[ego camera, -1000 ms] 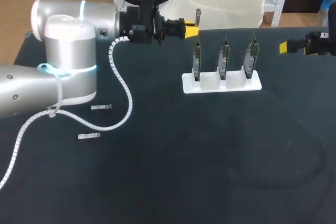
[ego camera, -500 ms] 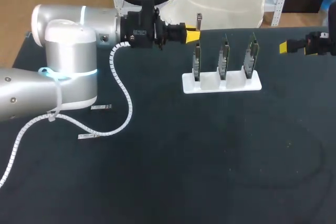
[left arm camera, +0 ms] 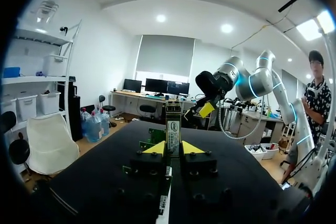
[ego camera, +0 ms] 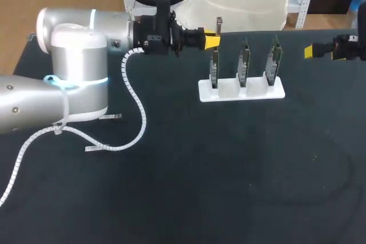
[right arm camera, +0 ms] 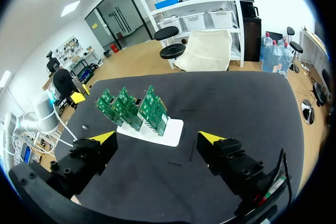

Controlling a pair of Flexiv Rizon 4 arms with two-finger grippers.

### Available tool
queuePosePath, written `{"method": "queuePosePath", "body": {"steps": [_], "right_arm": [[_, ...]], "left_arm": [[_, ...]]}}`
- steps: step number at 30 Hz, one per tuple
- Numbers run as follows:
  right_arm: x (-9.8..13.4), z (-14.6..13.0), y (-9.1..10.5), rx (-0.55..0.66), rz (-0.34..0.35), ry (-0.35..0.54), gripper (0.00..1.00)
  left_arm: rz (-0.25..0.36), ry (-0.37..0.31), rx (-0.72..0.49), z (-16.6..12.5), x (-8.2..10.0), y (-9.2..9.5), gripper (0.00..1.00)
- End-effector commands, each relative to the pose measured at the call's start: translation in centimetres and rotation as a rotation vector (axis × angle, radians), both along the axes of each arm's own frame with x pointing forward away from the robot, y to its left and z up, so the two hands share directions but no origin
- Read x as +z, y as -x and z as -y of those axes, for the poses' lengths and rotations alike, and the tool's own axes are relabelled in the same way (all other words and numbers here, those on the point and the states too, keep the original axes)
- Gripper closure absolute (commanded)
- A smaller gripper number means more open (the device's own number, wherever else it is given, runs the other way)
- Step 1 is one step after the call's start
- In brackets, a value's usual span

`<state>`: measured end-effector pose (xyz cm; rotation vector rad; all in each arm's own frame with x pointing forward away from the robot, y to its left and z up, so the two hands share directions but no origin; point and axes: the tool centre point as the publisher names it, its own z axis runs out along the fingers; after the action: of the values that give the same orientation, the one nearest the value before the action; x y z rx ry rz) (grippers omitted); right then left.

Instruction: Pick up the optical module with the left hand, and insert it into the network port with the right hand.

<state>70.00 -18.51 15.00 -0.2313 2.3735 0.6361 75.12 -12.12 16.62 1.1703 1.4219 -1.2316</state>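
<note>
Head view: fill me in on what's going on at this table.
The left gripper holds an optical module upright between its fingers, at the far side of the table, just beside the first of three green network cards standing in a white holder. The held module is not in any port. The right gripper is open and empty at the table's right edge, apart from the cards. Two spare modules lie flat near the left arm.

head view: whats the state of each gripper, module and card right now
left gripper: shut on the optical module
optical module: held upright, not inserted
right gripper: open, empty
spare modules: two, lying flat on the table
network cards: three, upright in the white stand
</note>
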Motion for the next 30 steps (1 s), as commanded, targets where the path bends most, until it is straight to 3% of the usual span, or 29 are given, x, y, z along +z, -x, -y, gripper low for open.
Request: {"method": "queuePosePath", "body": {"steps": [1, 6, 10, 17, 22, 26, 30], "right_arm": [[0.0, 0.0, 0.0, 0.000, 0.000, 0.000, 0.00], [0.0, 0.0, 0.0, 0.000, 0.000, 0.000, 0.00], [0.7, 1.0, -1.7, 0.108, 0.025, 0.021, 0.00], [3.4, 0.8, -5.4, 0.420, 0.106, 0.014, 0.00], [4.1, -1.1, -7.3, 0.657, 0.087, 0.025, 0.00], [4.2, -3.4, -7.7, 0.873, 0.072, 0.042, 0.00], [4.0, -5.2, -7.5, 1.015, 0.078, 0.075, 0.00]], "left_arm": [[0.002, 0.002, 0.005, 0.0, 0.0, 0.1, 1.00], [0.002, 0.002, 0.005, 0.0, 0.0, 0.1, 1.00], [0.002, 0.002, 0.005, 0.0, 0.0, 0.1, 1.00], [0.002, 0.002, 0.005, 0.0, 0.0, 0.1, 1.00], [0.002, 0.002, 0.005, 0.0, 0.0, 0.1, 1.00], [0.002, 0.002, 0.005, 0.0, 0.0, 0.1, 1.00], [0.002, 0.002, 0.005, 0.0, 0.0, 0.1, 1.00]]}}
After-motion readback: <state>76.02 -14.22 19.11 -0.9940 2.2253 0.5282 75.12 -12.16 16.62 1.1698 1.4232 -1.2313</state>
